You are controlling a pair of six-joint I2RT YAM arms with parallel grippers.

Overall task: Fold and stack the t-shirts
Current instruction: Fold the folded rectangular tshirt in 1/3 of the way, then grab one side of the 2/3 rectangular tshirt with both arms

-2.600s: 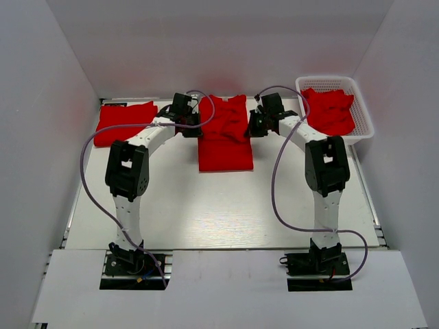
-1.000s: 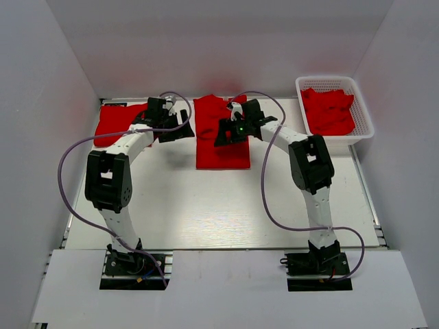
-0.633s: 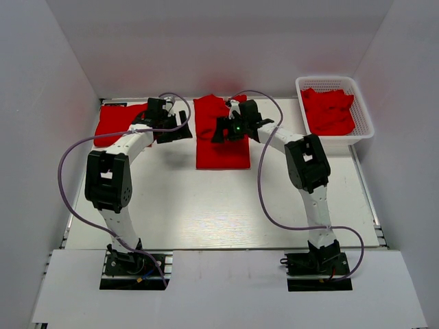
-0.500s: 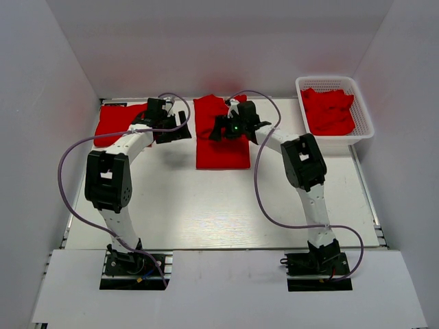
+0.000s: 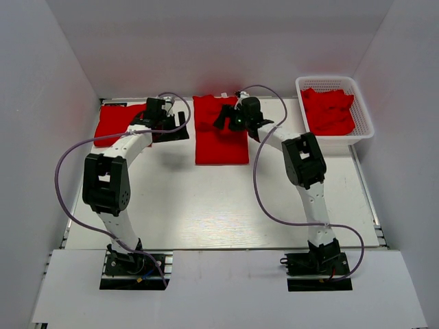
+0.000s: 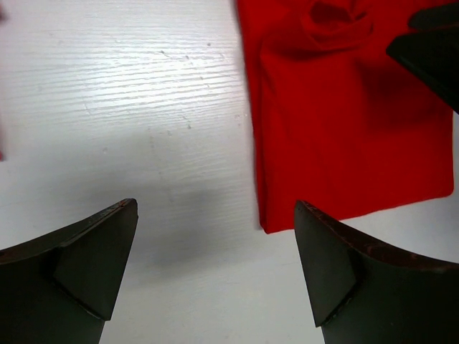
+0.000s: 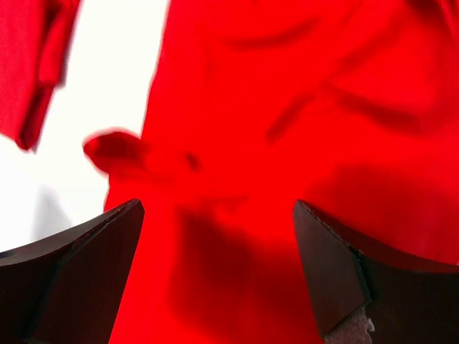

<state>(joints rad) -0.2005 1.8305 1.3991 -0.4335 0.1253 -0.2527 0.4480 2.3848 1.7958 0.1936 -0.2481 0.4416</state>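
A red t-shirt lies folded into a narrow rectangle at the back middle of the table. My right gripper hovers open over its far half; in the right wrist view red cloth fills the space between the fingers, with nothing gripped. My left gripper stands open just left of the shirt, over bare table, and the shirt's left edge shows beyond its right finger. A pile of folded red shirts lies at the back left.
A white basket at the back right holds crumpled red t-shirts. White walls close in the back and both sides. Purple cables loop from each arm. The right gripper's dark finger shows in the left wrist view.
The right gripper has moved from the shirt's right side to over its far half. The shirt's top now looks flatter. The left gripper has hardly moved in the last second.
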